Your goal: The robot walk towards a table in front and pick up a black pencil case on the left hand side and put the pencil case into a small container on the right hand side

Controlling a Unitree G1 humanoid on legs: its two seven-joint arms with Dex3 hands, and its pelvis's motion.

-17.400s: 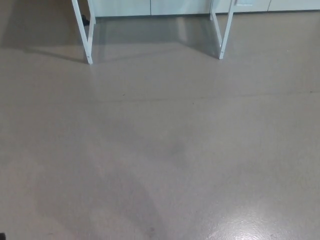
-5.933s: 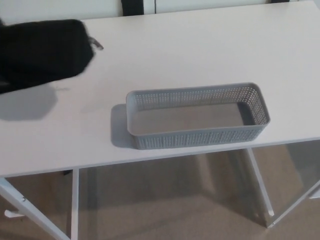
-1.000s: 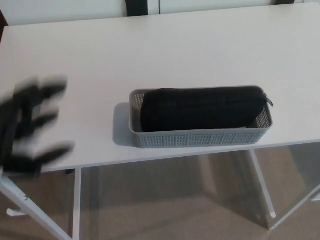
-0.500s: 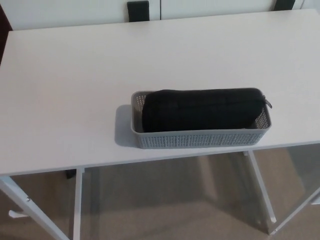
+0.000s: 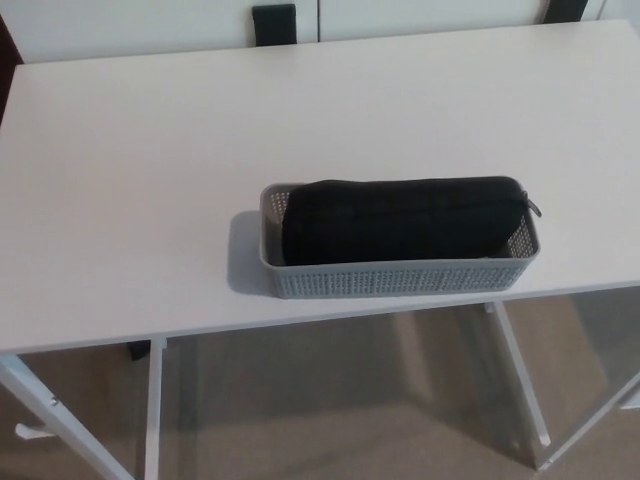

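The black pencil case [image 5: 400,218] lies lengthwise inside the small grey perforated container [image 5: 395,278], filling most of it, its zip pull at the right end. The container stands near the front edge of the white table [image 5: 150,180], right of the middle. Neither of my hands shows in the head view.
The table's white legs [image 5: 152,410] reach down to the beige floor. A dark object [image 5: 275,22] stands behind the table's far edge, against pale cabinets. The table's front edge runs just below the container.
Earlier my left hand was open and blurred over the table's left front; it has since withdrawn out of view. The pencil case stays in the container. The camera shifted slightly.
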